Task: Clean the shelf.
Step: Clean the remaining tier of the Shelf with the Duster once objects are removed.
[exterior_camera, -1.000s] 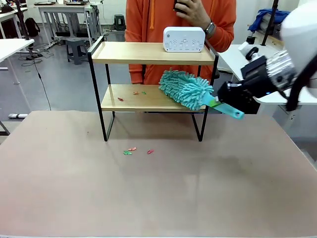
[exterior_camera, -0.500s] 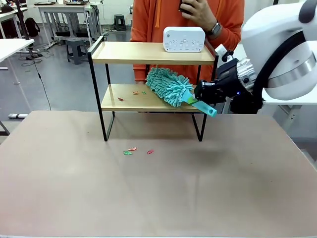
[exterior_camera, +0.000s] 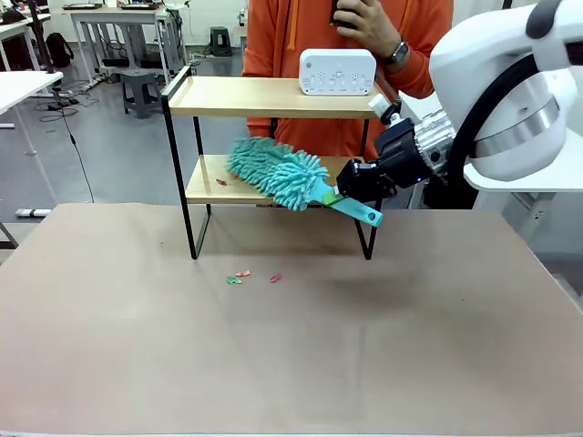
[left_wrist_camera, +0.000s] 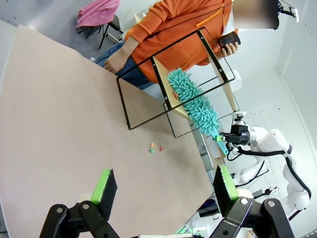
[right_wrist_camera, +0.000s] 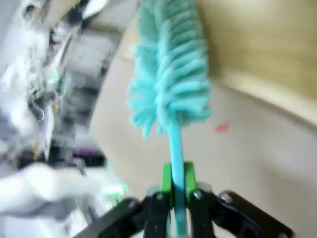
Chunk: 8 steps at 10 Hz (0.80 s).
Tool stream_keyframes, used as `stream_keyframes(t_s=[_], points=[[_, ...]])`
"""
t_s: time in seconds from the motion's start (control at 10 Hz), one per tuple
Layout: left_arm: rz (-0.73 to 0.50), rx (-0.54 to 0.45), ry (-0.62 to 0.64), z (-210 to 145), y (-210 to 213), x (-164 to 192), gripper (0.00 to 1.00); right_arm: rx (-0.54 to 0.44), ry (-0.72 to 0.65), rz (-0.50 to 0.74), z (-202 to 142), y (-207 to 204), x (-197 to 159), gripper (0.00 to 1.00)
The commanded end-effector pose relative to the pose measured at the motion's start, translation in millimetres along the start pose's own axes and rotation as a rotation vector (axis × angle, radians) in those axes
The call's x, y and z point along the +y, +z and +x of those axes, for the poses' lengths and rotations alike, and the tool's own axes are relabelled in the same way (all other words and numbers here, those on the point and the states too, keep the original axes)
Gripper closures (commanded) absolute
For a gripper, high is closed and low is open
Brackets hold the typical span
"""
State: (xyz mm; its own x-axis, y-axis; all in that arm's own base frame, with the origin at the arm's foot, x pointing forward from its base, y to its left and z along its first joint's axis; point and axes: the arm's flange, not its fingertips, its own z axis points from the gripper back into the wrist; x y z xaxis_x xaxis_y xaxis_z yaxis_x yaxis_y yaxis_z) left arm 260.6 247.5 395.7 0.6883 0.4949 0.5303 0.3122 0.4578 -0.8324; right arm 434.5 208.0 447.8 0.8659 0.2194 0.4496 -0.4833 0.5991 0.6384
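shelf mid frame: r gripper pinches duster handle, l gripper spread; press fluff flat, push scrap off lower board.

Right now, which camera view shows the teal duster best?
The front view: the whole duster shows sharp over the lower board of the shelf, its handle in the right gripper. The left wrist view shows it whole but far off. The right wrist view shows it close, yet blurred.
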Motion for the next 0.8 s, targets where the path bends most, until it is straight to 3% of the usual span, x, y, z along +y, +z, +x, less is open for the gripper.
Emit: stream_keyframes(t_s=[0.0,0.2,0.3,0.7], points=[[-0.017,-0.020,-0.020,-0.5,-1.7,-1.8,0.00,0.129,0.098,0.124,9.5,13.4,-7.0,0.88],[-0.017,-0.020,-0.020,-0.5,-1.7,-1.8,0.00,0.316,0.248,0.116,-1.1,28.2,-8.2,0.88],[-0.017,-0.020,-0.020,-0.5,-1.7,-1.8,0.00,0.365,0.287,0.116,-9.1,39.7,-9.3,0.88],[-0.017,-0.020,-0.020,-0.5,-1.7,-1.8,0.00,0.338,0.298,0.295,-41.2,75.1,-23.6,0.88]])
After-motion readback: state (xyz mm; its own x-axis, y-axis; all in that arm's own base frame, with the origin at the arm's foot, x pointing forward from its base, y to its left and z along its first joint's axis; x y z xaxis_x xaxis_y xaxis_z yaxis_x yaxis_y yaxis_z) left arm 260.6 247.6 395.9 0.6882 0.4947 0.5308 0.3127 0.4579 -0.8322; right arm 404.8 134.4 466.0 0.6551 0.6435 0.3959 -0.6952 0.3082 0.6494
